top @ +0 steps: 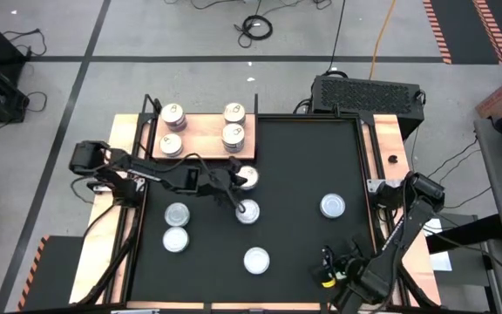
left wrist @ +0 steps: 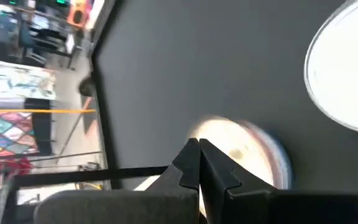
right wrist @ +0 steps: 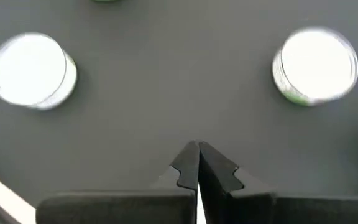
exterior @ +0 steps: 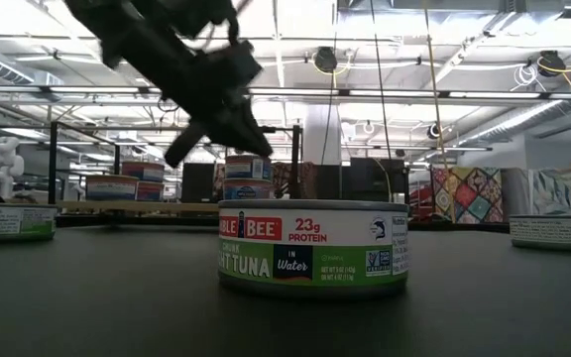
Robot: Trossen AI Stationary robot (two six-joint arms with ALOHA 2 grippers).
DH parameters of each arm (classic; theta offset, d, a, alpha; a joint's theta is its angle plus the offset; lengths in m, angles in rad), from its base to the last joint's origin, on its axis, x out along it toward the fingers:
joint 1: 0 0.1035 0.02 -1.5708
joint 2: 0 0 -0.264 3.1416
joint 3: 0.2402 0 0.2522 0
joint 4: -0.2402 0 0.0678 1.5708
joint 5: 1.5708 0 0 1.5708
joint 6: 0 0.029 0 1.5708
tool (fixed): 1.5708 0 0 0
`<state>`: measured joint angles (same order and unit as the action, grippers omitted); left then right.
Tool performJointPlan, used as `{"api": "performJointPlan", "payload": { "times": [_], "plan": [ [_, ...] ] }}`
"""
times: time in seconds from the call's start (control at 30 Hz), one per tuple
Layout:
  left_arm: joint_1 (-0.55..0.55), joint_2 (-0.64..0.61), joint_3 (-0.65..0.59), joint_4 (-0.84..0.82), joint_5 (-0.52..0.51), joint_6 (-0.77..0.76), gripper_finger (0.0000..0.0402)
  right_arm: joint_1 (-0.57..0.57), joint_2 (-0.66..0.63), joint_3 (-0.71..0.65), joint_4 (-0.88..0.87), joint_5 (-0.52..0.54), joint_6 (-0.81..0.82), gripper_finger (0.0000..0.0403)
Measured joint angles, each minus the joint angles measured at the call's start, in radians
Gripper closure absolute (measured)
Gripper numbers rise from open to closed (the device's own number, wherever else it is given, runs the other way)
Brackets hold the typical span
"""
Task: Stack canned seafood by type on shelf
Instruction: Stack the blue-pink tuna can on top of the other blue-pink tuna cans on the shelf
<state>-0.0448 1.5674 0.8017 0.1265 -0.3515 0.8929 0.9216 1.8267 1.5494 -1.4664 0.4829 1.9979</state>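
The canned seafood is a set of small round metal tins with pale, shiny lids; the one nearest the low camera [exterior: 312, 248] is short and wide, with a green, white and red paper label reading "tuna in water". Counted from above, ten tins show: four on the shelf [top: 200, 135], a light wooden board with visible grain lying at the far-left corner of the black mat [top: 303, 166], and six on the mat itself. On the board, two tins stand at its left end [top: 172, 115] [top: 171, 145] and two at its right end [top: 234, 112] [top: 233, 135]; whether any of them is a stack of two cannot be told from above. On the mat, one tin [top: 247, 178] sits just beside the board's near edge; another [top: 247, 212] lies a little nearer the front; two sit close together on the left [top: 177, 214] [top: 175, 239]; one lies front and centre [top: 256, 259]; one stands alone toward the right [top: 333, 206].

The left gripper [top: 239, 202] reaches over the middle of the mat, between the two central tins, its fingers [left wrist: 199, 167] pressed together on nothing; the right gripper [right wrist: 198, 163] waits over the mat's front-right part, its fingers likewise together and empty, with two tins [right wrist: 33, 70] [right wrist: 316, 65] lying well ahead of it.
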Motion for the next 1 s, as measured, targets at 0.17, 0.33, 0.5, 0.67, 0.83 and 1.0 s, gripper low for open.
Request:
{"api": "performJointPlan", "payload": {
  "times": [0.17,0.33,0.5,0.67,0.83,1.0],
  "plan": [
    [-0.020,-0.118,-0.040,-0.083,-0.051,-0.067,0.0401,-0.052,0.000,0.000,0.017,0.024,-0.071,0.0403],
    [-0.005,-0.242,-0.042,-0.320,-0.014,-0.185,0.0401,-0.090,0.004,0.000,0.069,0.035,-0.123,0.0403],
    [0.044,-0.263,-0.058,-0.449,0.132,-0.259,0.0395,-0.113,0.010,-0.001,0.120,0.155,-0.217,0.0403],
    [0.058,-0.219,-0.095,-0.416,0.194,-0.230,0.0355,-0.136,0.016,-0.001,0.181,0.248,-0.326,0.0403],
    [0.058,-0.156,-0.096,-0.363,0.195,-0.220,0.0297,-0.150,0.016,-0.001,0.200,0.240,-0.397,0.0403],
    [0.058,-0.110,-0.095,-0.284,0.192,-0.180,0.0235,-0.162,0.017,-0.001,0.201,0.232,-0.428,0.0403]
  ]
}}
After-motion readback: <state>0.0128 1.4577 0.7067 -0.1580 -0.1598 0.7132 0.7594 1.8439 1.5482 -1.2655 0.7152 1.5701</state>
